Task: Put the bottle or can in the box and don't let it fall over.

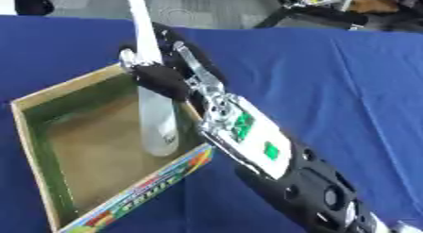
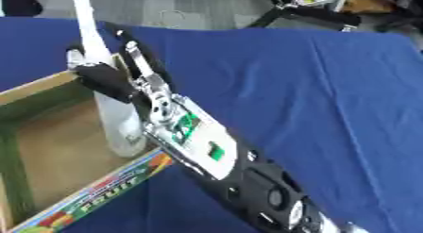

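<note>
A tall clear plastic bottle (image 1: pixel 157 123) stands upright inside an open cardboard box (image 1: pixel 37 147), its base on the brown box floor close to the right wall and toward the near half of the box. The bottle's long pale neck (image 1: pixel 140 24) rises well above the box rim and reaches the top of the left eye view. The right hand (image 1: pixel 161 69) comes in from the lower right along a black and silver forearm (image 1: pixel 306 189), whose open wrist section shows a white housing with green parts (image 1: pixel 252 133). Its black fingers (image 1: pixel 157 81) are open around the bottle at the shoulder, where the body narrows into the neck, and the thumb side crosses in front of the near face of the bottle. The hand sits above the box's right wall, so the arm crosses that wall on its way in. The box lies on the left part of a counter covered by a dark blue cloth (image 1: pixel 330 86); its inner walls look greenish, and its near right outer face carries colourful print with fruit pictures and lettering (image 2: pixel 107 189). The box takes up the left side of both views and is cut off by the left edge in the right eye view. Beyond the far edge of the counter, grey floor (image 1: pixel 207 5) shows. The left hand shows in neither view.
</note>
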Controlling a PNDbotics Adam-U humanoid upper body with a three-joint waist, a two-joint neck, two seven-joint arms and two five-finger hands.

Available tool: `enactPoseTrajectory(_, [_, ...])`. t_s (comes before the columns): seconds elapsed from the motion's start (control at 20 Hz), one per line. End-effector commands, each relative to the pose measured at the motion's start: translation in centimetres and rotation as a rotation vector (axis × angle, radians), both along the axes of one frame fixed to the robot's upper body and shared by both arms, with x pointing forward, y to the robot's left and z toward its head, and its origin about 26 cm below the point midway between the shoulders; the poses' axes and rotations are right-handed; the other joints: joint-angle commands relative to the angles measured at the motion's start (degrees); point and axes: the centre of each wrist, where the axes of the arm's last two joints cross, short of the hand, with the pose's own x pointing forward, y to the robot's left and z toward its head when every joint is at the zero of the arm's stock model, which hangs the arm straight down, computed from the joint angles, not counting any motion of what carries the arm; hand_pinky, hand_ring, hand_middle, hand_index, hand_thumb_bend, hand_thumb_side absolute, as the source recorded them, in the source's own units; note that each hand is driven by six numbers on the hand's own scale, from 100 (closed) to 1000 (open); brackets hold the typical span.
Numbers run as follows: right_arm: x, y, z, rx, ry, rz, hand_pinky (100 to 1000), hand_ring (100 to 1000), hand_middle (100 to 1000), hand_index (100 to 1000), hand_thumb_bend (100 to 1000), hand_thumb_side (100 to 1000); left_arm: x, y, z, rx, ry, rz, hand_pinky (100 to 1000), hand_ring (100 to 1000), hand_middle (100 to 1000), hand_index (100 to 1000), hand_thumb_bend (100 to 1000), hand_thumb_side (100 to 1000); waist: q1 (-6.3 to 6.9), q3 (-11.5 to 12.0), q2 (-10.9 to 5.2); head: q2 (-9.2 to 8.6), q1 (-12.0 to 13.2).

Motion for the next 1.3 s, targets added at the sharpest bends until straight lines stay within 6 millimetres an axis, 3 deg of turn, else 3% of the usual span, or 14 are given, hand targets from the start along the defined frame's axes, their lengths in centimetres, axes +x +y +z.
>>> enactPoseTrajectory(0.05, [-0.1,-0.4,0.8,-0.011,-0.002,0.03,1000,1000,1000,1000,100,248,-0.6,0.3,1.0,0.035,-0.029,0.021,1000,1000,1000,805,100,646,0.59,-0.08,-1.58,0.03,0.14])
enactPoseTrajectory(0.6, [-0.7,-1.5,1.3,-0.007,0.023,0.093,1000,1000,1000,1000,100,244,-0.7,0.5,0.8,0.046,-0.018,0.029,1000,1000,1000,805,100,644,0.52,-0.64,-2.08,0.35,0.34])
enactPoseTrajectory(1.3, [-3.2,-4.0,2.6,-0.016,-0.019,0.13,1000,1000,1000,1000,100,266,-0.7,0.7,0.3,0.074,0.005,0.042,1000,1000,1000,806,100,640,0.65,-1.69,-2.59,0.79,0.69])
